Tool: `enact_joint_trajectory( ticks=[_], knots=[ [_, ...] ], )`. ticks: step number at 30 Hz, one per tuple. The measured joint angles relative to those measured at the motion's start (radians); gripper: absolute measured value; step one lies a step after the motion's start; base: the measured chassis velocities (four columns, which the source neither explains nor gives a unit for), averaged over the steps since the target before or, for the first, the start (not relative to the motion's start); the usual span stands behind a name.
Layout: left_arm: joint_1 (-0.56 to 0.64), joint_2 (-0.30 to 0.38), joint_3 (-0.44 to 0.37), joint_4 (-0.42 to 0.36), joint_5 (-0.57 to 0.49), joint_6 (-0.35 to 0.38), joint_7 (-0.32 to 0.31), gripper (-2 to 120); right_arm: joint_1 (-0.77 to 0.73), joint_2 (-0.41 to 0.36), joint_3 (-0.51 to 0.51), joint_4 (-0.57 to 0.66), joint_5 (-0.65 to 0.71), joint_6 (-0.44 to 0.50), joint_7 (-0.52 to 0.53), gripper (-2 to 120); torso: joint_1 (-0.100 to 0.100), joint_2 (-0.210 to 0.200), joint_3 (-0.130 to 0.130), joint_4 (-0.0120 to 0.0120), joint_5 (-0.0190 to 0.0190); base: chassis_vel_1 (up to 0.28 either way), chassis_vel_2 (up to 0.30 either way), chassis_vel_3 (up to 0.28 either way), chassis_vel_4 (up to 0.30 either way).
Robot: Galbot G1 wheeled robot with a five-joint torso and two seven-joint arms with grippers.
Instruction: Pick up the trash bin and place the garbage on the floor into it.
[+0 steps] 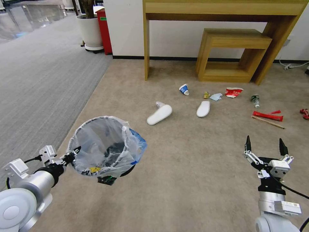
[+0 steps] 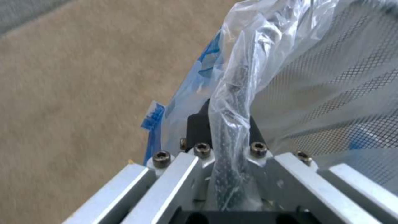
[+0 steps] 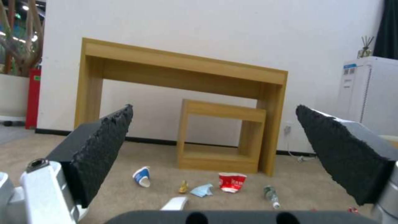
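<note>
My left gripper (image 1: 73, 154) is shut on the rim of the trash bin (image 1: 106, 146), a black mesh bin lined with a clear bag, held above the carpet at the lower left. In the left wrist view the rim (image 2: 230, 124) passes between the clamped fingers. The garbage lies ahead: two white slippers (image 1: 160, 114) (image 1: 203, 109), a blue-white paper cup (image 1: 184, 89), a pale blue mask (image 1: 216, 96), a red-white crushed bowl (image 1: 234, 92), a small bottle (image 1: 255, 100), a red wrapper (image 1: 267, 116) and a wooden stick (image 1: 267, 122). My right gripper (image 1: 266, 145) hangs open at the lower right, short of the litter.
A tall wooden table (image 1: 225, 9) and a low wooden shelf (image 1: 231, 54) stand against the wall behind the litter. A white planter (image 1: 90, 32) and a red box (image 1: 104, 30) sit at the back left. Another red scrap (image 1: 304, 113) lies at the right edge. Grey carpet runs along the left.
</note>
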Motion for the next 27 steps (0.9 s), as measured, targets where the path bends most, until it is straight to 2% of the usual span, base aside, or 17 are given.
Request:
enact_joint_trajectory(
  ticks=[16,27],
  knots=[
    [0.010,0.028,-0.023,0.032,0.144,0.000,-0.022,1,-0.009,0.002,0.000,0.016,-0.004,0.000,-0.002,100,0.000,0.000,0.000,-0.0001,-0.0002,-0.189,0.190,0.181,-0.188],
    [0.015,0.030,-0.051,0.043,0.136,0.000,-0.030,1,-0.012,0.005,0.000,0.017,-0.006,0.001,-0.003,100,0.000,0.000,0.000,-0.0001,0.0001,-0.195,0.192,0.199,-0.186]
  ],
)
